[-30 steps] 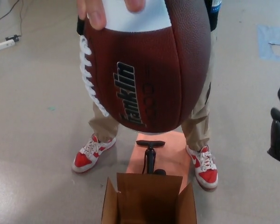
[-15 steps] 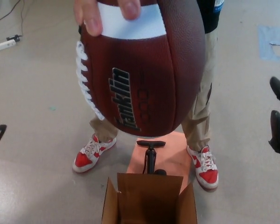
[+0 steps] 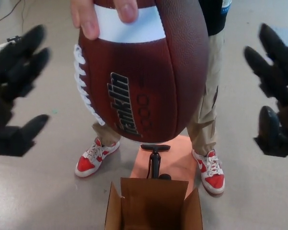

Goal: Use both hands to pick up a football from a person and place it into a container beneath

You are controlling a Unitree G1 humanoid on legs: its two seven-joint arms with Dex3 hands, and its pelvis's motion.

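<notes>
Head view: a person's hand dangles the football by its upper end, high in the middle of the frame, offering it clear of their legs so both robot hands can close in from the sides. The left hand and right hand flank the ball but stay apart from it, fingers spread and released, holding nothing. The ball's long axis runs nearly upright, tilted slightly, its lower tip pointing down toward the open cardboard box on the floor beneath. White laces face the robot's left. A hand pump stands just behind the box, between the person's red-and-white sneakers.
</notes>
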